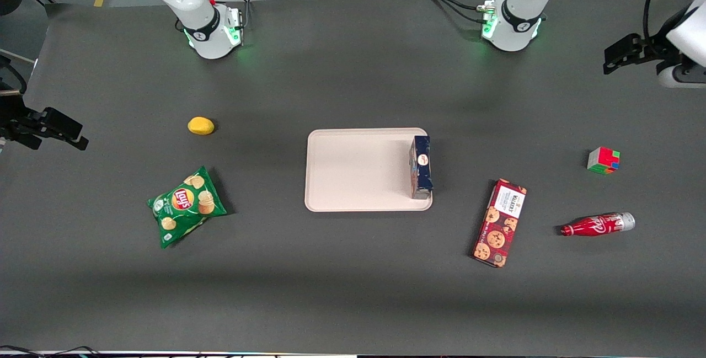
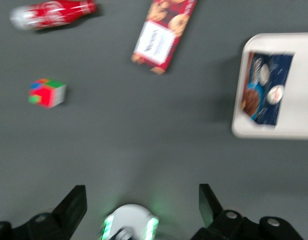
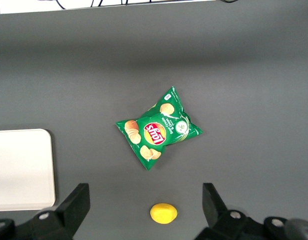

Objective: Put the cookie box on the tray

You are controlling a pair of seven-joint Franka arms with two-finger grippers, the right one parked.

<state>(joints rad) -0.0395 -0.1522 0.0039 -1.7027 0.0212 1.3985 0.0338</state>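
Note:
The navy-blue cookie box [image 1: 421, 167] lies on the pale pinkish-beige tray [image 1: 353, 173], at the tray's end toward the working arm. It also shows in the left wrist view [image 2: 267, 89], lying on the tray [image 2: 299, 127]. My left gripper [image 1: 611, 60] is high above the table at the working arm's end, far from the box and tray. In the left wrist view the gripper [image 2: 142, 200] is open and empty, with its fingers [image 2: 74, 205] wide apart over the arm's own base.
A long red cookie box [image 1: 499, 223] lies beside the tray toward the working arm's end. A red cola bottle [image 1: 598, 224] and a colour cube [image 1: 603, 160] lie farther that way. A green chips bag [image 1: 186, 206] and a lemon [image 1: 201, 126] lie toward the parked arm's end.

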